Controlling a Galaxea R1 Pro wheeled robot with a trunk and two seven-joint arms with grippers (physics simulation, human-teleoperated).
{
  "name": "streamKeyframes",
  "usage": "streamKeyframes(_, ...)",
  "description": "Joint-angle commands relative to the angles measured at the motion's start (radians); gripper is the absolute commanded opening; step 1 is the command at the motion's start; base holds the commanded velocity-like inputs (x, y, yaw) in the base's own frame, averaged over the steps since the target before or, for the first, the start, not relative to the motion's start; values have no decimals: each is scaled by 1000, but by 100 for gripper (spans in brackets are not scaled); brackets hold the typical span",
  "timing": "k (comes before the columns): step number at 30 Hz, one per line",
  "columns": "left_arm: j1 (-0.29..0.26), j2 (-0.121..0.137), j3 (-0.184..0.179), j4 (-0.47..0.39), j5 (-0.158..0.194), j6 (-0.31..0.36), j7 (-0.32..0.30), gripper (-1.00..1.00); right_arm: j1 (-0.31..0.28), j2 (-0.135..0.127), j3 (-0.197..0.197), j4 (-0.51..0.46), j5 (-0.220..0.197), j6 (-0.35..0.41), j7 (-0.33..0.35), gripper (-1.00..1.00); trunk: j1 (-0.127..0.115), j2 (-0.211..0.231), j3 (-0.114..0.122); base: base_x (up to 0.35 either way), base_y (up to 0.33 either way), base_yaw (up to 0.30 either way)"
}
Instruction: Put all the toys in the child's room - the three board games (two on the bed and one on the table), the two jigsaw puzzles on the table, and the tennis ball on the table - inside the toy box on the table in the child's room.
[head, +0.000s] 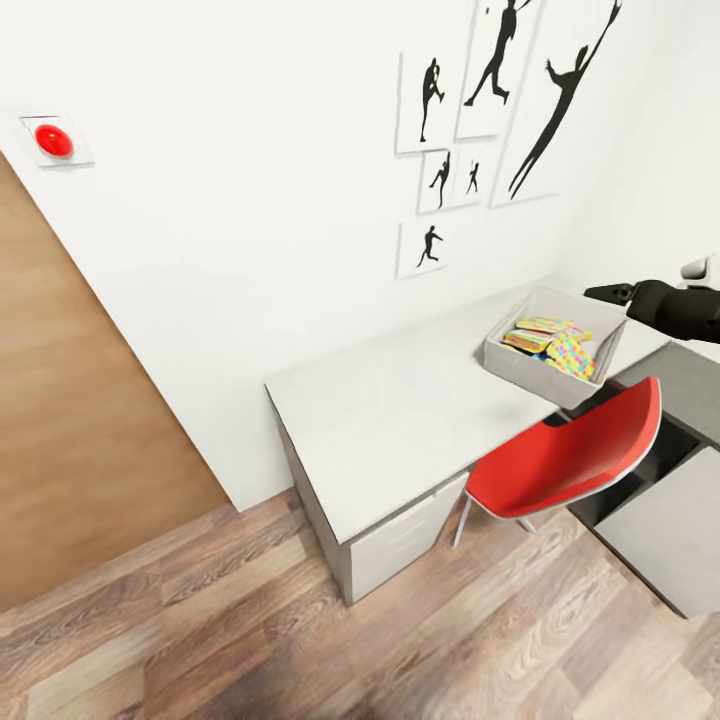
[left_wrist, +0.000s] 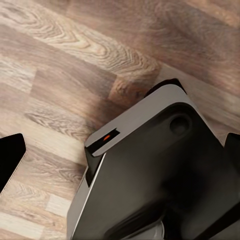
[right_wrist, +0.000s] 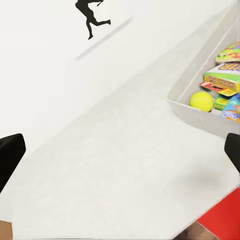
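Light-grey toy box (head: 520, 372) sits on the pale table (head: 400, 420), toward the corner where the light top meets the darker section (head: 690, 385). Inside it, head view: stacked board games (head: 540, 335) with yellow, green and red print, and a jigsaw puzzle (head: 570, 355) of yellow, pink, blue and green pieces leaning across them. Right wrist view adds the tennis ball (right_wrist: 201, 101), yellow-green, lying in the box against the near wall (right_wrist: 192, 112), touching the game boxes (right_wrist: 225, 75). Large purple letters show on the green-bordered game box, cut off at the picture's edge; not readable as a word. Other print too small to make out.

Right gripper (head: 612, 294) hangs in the air just beside the box's far right rim, dark fingers pointing toward the wall; whether it touches the rim cannot be told. In the right wrist view its two fingertips (right_wrist: 10, 155) sit far apart at opposite edges, nothing between them: spread wide, empty.

Left gripper (left_wrist: 120, 165): black fingertips (left_wrist: 9, 157) likewise far apart, nothing held, hanging over the robot's grey-and-black base (left_wrist: 150, 165), which carries a small orange light (left_wrist: 106, 136), and wood-plank floor (left_wrist: 75, 60).

Red chair (head: 570, 455) with white edge and thin legs stands tucked at the table, seat shell just in front of the box. White drawer fronts (head: 405, 535) below the tabletop. Black athlete silhouettes (head: 500, 110) in white frames on the wall above. Red round button (head: 53, 141) on a white plate near the wooden door (head: 70, 420).
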Motion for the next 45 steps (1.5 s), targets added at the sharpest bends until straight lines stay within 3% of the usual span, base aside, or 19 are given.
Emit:
streamKeyframes(1, -2, 0, 8, -2, -6, 5, -9, 100, -2, 0, -1, -1, -10, 3, -10, 100, 0, -2, 0, -146, 98, -98)
streamKeyframes(13, -2, 0, 8, -2, -7, 3, -8, 100, -78, -12, -25, -1, -6, 3, -16, 100, 0, -2, 18, -48, 32, -118)
streamKeyframes(17, -2, 0, 8, -2, -7, 3, -8, 100, -94, -50, -32, -1, -7, 3, -15, 100, 0, -2, 24, -6, 4, -132)
streamKeyframes(23, -2, 0, 8, -2, -7, 2, -8, 100, -94, -74, -47, -1, -9, 3, -15, 100, 0, -2, 32, -3, 2, -135)
streamKeyframes(40, -2, 0, 8, -2, -7, 2, -8, 100, 43, -124, -157, -1, -4, 3, -17, 100, 0, -2, 58, 0, 0, -138)
streamKeyframes(45, -2, 0, 8, -2, -7, 2, -8, 100, 142, -141, -184, -1, -3, 3, -16, 100, 0, -2, 65, 0, 0, -138)
